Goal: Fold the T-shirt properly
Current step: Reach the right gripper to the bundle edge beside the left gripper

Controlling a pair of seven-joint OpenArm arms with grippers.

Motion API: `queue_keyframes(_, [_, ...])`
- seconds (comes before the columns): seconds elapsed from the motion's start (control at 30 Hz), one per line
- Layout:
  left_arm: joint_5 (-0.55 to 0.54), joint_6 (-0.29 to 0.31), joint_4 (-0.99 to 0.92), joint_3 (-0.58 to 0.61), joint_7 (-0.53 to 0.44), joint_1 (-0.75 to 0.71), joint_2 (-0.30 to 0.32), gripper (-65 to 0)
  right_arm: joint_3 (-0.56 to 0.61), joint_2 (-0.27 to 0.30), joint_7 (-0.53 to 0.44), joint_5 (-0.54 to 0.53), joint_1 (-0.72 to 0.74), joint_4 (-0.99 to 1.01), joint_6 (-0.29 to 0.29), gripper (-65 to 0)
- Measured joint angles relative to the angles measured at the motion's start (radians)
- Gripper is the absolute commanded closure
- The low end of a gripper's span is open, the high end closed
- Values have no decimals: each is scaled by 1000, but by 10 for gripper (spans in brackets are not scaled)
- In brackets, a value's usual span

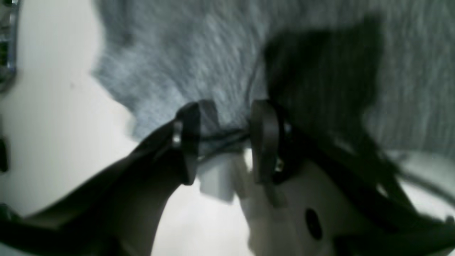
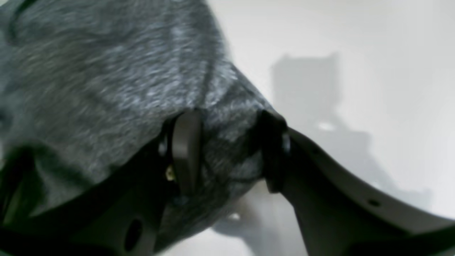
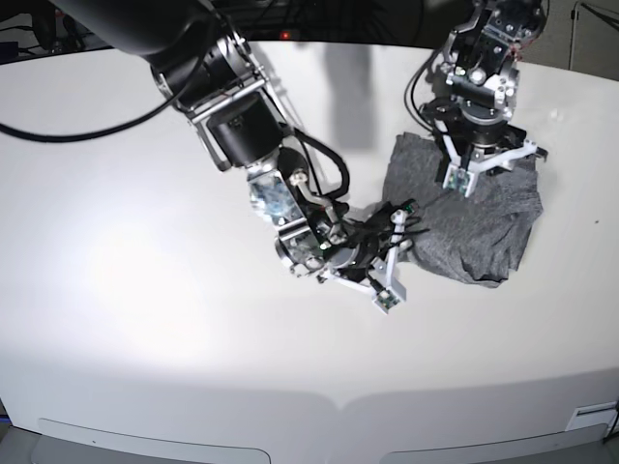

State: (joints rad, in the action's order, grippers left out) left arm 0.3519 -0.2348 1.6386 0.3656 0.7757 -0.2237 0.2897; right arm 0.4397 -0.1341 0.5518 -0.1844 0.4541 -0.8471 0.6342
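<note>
The heather-grey T-shirt [image 3: 484, 227] lies as a bunched heap on the right of the white table [image 3: 145, 319]. My right gripper [image 3: 398, 237] is at its lower left corner. In the right wrist view a thick fold of the T-shirt [image 2: 89, 71] fills the gap of the right gripper [image 2: 229, 153], which is part open around it. My left gripper [image 3: 481, 169] is over the heap's far edge. In the left wrist view the T-shirt [image 1: 177, 53] ends in a pleated hem beyond the fingers of the left gripper [image 1: 225, 140], part open over that edge.
The right arm [image 3: 242, 116] reaches in from the far left, with cables trailing over the table. The left arm [image 3: 484, 58] comes down from the far right. The table's front edge [image 3: 319, 401] runs below the heap.
</note>
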Motion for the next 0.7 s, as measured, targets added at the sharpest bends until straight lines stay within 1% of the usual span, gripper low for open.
queue_keyframes(0.13, [43, -19, -177, -4, -42, 103, 1, -237, 1, 57, 19, -79, -62, -74, 11, -260])
queue_keyframes(0.2, [60, -25, -217, -5, -42, 128, 3, -237, 0, 84, 36, -100, -95, -127, 36, -260])
queue_keyframes(0.33, [56, -25, -221, -4, -14, 152, 3, -237, 0, 123, 72, -157, -190, -251, 43, -260])
queue_keyframes(0.4, [51, -25, -221, -4, -9, 159, 3, -237, 0, 140, 104, -163, -233, -317, 44, -260])
queue_keyframes(0.57, [43, -21, -205, -4, 16, 158, 3, -237, 1, 212, 122, -189, -341, -459, 44, -260])
queue_keyframes(0.63, [43, -20, -187, -4, 61, 156, 3, -237, 1, 240, 134, -188, -374, -509, 45, -260])
queue_keyframes(0.7, [37, 3, -162, -4, 94, 154, 4, -237, 1, 265, 138, -188, -402, -550, 47, -260])
